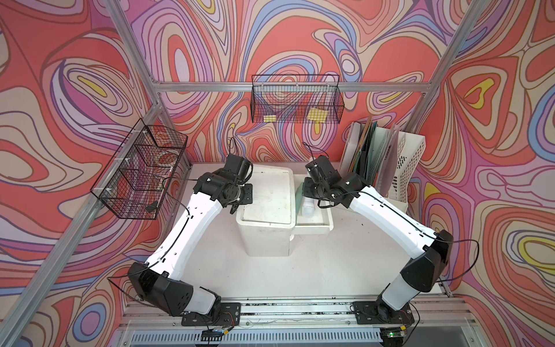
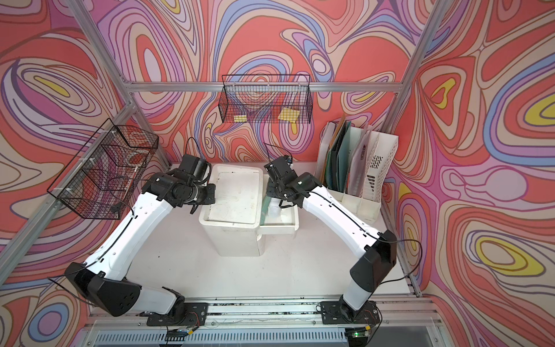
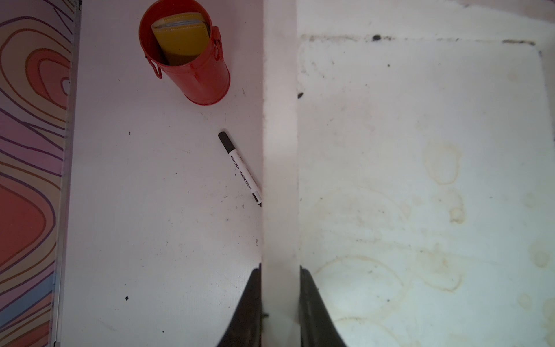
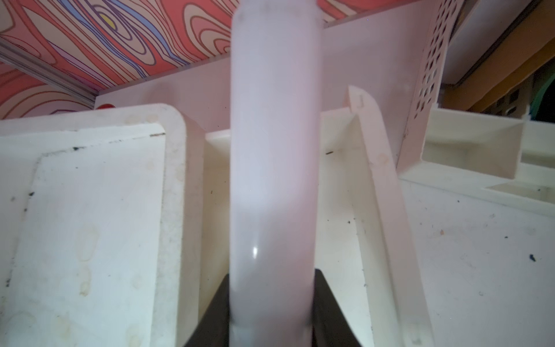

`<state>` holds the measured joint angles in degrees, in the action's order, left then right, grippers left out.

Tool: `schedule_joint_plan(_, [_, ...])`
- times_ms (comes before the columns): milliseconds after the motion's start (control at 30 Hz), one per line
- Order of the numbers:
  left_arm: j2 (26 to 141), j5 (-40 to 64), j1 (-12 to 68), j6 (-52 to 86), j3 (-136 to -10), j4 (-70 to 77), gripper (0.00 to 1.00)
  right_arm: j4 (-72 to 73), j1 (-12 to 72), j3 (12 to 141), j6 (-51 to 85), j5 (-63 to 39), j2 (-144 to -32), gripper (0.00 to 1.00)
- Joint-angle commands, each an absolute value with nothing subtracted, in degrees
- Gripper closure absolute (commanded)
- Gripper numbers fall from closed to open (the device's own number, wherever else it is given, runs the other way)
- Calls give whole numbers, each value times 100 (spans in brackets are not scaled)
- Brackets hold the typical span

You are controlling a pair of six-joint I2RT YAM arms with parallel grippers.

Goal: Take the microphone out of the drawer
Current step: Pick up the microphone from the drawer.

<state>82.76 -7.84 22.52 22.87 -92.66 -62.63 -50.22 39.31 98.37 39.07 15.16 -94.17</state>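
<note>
Right pincer [image 4: 271, 278] clamps microphone [image 4: 273, 150], probably; left pincer [image 3: 280, 269] clamps cabinet rim [image 3: 280, 120] — marker [image 3: 240, 168] beside.

Top views evenly lit, soft shadows, wide-angle bowing at edges. Right wrist: close white plastic cylinder [image 4: 273, 150] blurred, small glint on it. Left wrist dim only at left, black fingers [image 3: 247, 309] defocused.
</note>
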Motion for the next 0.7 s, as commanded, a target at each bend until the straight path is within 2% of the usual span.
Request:
schedule_joint_plan(0, [8193, -560, 2238, 2081, -9188, -6164, 100, -4488, 3929, 9866, 3322, 1964, -9025, 98])
schedule_joint_plan(467, [8270, -336, 2233, 1573, -9200, -6131, 100, -4436, 3882, 9520, 2080, 3324, -8265, 98])
schedule_joint_plan(667, [8265, -351, 2233, 1590, -9250, -6127, 100, -4487, 3401, 8900, 2041, 3066, -7781, 98])
